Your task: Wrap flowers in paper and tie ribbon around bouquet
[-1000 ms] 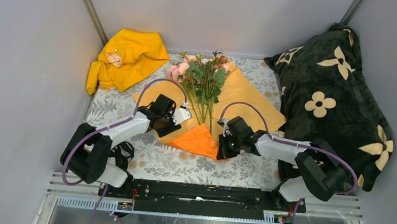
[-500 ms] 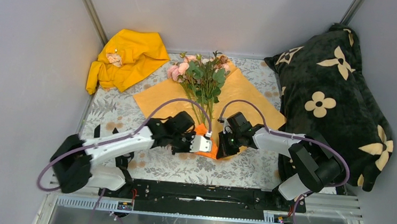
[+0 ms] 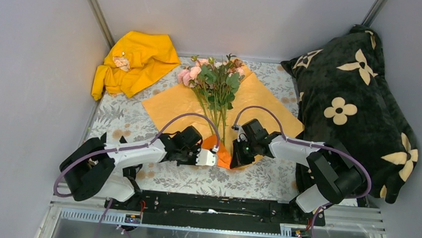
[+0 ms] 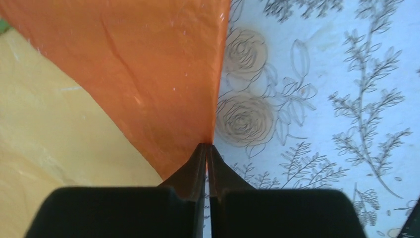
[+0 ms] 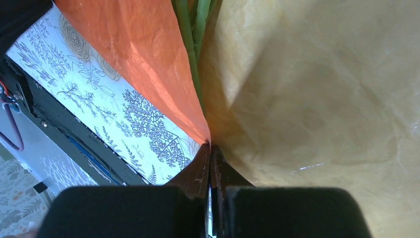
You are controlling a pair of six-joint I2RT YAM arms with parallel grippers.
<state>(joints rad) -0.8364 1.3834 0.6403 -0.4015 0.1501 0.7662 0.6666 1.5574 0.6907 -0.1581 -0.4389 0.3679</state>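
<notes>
The paper (image 3: 259, 97) lies as a diamond mid-tabletop (image 3: 187, 177). Its near corner is folded up, bright orange side out, over the stem ends of the flowers (image 3: 216, 79), whose heads reach the far corner. My left claw (image 4: 208, 147) is pressed together on that fold's edge. My right claw (image 5: 209, 147) is pinched tight on the paper just beside it, with the stems running close by. Patterned cloth lies bare between the fold and my bases and along the sheet's left edge. A black pillow (image 3: 352, 101) crowds the right side, and a yellow garment (image 3: 134, 62) fills the far left corner.

I count one sheet, one bunch of flowers, one pillow, one garment and two claws.

A second ago my left claw sat spread at the sheet's left edge, and the fold showed larger.
</notes>
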